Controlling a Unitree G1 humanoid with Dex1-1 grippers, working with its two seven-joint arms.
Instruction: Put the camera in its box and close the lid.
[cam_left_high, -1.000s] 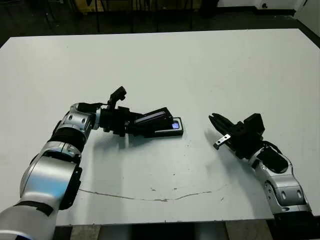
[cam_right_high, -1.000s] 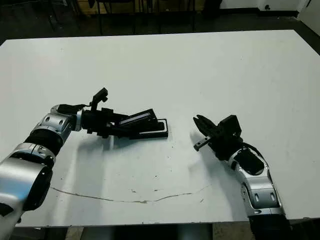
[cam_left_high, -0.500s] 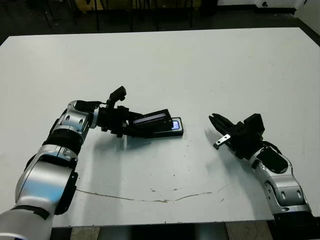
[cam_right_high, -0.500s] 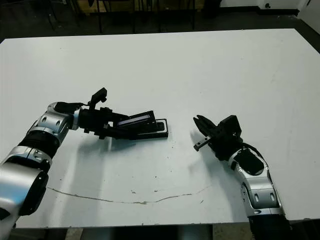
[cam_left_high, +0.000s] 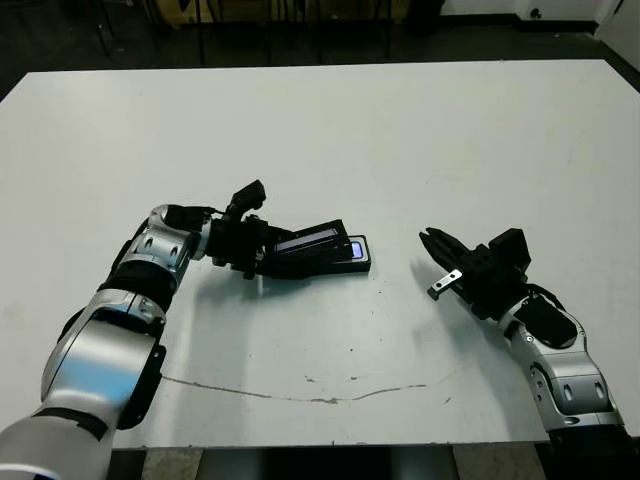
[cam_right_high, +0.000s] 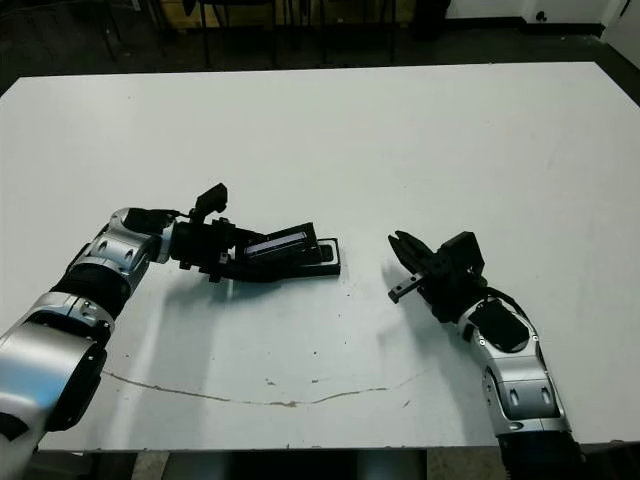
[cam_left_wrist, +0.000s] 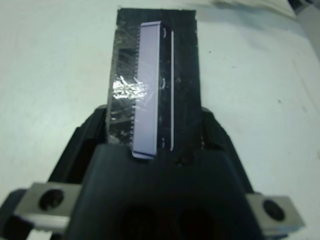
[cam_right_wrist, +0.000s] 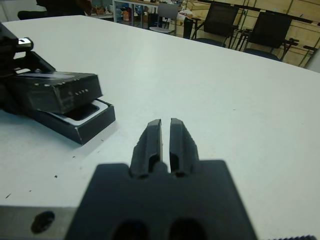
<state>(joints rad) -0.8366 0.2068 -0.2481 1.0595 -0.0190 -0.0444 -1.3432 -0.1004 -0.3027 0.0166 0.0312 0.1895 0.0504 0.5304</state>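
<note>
The box (cam_left_high: 358, 266), black with a white lining, lies left of the table's centre. The camera (cam_left_high: 355, 250) lies inside it, and only the bluish screen end shows. The black lid (cam_left_high: 312, 238) with its pale lilac label (cam_left_wrist: 149, 85) slants over the box, its right end raised over the tray and its left end low. My left gripper (cam_left_high: 264, 250) is shut on the lid's left end. My right gripper (cam_left_high: 428, 238) hovers a hand's width to the right of the box, shut and empty. In the right wrist view the lid (cam_right_wrist: 56, 90) overhangs the box (cam_right_wrist: 92, 125).
A thin dark crack or line (cam_left_high: 300, 395) runs across the white table (cam_left_high: 400, 130) near its front edge. Chairs and desks (cam_right_wrist: 225, 25) stand beyond the table's far side.
My left gripper has shifted slightly right and the lid has tipped lower over the box. The right arm has not moved.
</note>
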